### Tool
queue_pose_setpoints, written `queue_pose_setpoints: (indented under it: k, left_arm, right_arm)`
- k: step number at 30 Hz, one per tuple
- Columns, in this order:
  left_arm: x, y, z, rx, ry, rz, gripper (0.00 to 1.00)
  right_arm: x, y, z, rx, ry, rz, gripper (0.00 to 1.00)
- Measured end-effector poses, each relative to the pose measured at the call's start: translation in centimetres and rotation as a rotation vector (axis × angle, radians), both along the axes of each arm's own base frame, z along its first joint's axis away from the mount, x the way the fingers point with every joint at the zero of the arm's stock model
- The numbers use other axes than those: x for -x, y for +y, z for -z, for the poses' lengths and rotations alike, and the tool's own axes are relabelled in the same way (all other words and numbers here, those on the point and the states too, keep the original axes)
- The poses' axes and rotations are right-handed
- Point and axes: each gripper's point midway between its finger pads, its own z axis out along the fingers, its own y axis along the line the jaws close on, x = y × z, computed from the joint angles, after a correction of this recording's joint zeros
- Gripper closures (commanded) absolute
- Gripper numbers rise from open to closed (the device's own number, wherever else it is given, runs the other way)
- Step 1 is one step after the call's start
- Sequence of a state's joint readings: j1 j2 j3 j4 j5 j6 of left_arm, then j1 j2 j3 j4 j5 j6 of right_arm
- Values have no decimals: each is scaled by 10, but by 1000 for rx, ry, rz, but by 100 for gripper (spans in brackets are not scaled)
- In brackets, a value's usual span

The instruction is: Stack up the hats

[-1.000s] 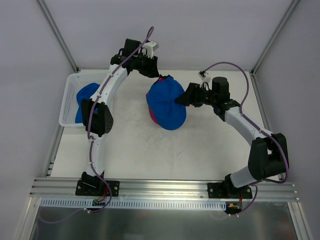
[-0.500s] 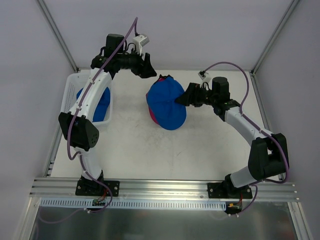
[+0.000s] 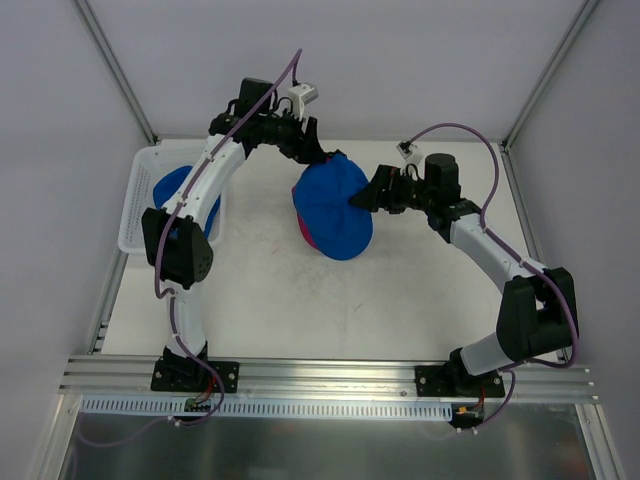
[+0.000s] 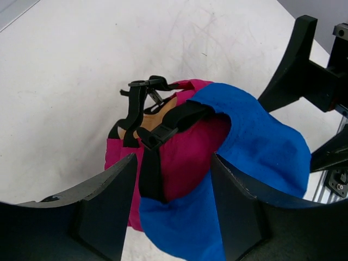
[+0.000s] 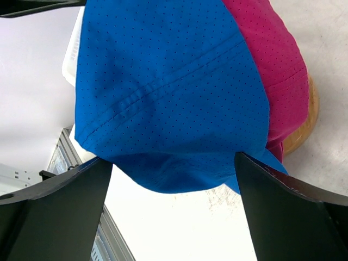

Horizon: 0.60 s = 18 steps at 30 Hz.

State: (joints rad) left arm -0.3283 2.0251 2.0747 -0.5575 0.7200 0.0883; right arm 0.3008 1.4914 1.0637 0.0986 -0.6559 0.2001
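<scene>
A blue hat (image 3: 335, 205) lies on top of a magenta hat (image 3: 306, 232) in the middle of the table. In the left wrist view the blue hat (image 4: 261, 147) covers the magenta hat (image 4: 187, 157), whose black rear strap (image 4: 149, 157) shows. My left gripper (image 3: 318, 155) (image 4: 173, 163) is open, its fingers on either side of the stack's rear. My right gripper (image 3: 362, 198) (image 5: 174, 160) is open at the stack's right side, with the blue hat's (image 5: 163, 87) edge between its fingers. Another blue hat (image 3: 170, 186) lies in the basket.
A white slatted basket (image 3: 135, 200) stands at the left edge of the table. A tan wooden disc (image 5: 304, 122) lies under the stack, beneath the magenta hat (image 5: 274, 65). The enclosure's grey walls stand behind and at both sides.
My left gripper swung back and left away from the stack, then came back to the stack's rear. The right arm and the hats have not moved.
</scene>
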Motion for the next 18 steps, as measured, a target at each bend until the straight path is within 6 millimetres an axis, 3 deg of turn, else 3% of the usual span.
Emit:
queue_pose_setpoints:
  k: [8,18]
  left_arm:
    - [-19,-5,20,-27,24,-41,60]
    - [-44,-13,21,-11,18,-79,86]
  right_arm:
    - [1,0,1,2,7,0,0]
    - [1,0,1,1,6,-4,0]
